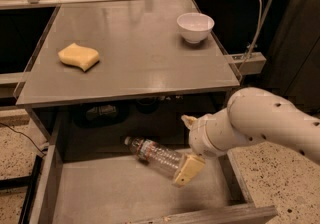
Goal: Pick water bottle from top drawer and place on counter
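water bottle (pixel 154 154) lying in top drawer (pixel 115 193), pincer (pixel 187 168) seemingly touching its base

A robot test room: a grey counter (pixel 140 68) with a bowl (pixel 195 26) and sponge (pixel 78 56), cables, speckled floor; the gripper (pixel 187 168) is over the drawer (pixel 125 193).

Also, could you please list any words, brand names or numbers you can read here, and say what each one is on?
None can be read.
water bottle lying in the top drawer: its label band is too blurred to read.
gripper at the bottle's base: no marking.
bowl and sponge on the counter: no text.
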`<state>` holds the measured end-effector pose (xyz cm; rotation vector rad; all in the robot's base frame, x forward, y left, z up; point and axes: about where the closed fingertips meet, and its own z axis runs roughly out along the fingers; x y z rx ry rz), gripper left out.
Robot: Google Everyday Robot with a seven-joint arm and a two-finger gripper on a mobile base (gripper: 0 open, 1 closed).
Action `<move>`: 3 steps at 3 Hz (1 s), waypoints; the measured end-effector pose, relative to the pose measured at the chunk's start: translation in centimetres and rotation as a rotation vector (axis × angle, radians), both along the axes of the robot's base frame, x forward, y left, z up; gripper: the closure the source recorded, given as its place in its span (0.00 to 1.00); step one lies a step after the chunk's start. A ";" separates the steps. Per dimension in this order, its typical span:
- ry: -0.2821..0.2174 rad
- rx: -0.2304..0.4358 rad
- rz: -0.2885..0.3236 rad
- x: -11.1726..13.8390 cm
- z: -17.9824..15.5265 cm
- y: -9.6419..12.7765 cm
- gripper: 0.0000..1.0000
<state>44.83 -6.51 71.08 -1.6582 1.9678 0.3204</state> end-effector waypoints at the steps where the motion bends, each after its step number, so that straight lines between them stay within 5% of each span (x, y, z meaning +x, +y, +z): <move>1: -0.019 0.030 -0.052 -0.2 -2.0 0.4 0.00; 3: -0.053 0.071 -0.136 1.2 -6.1 -0.5 0.00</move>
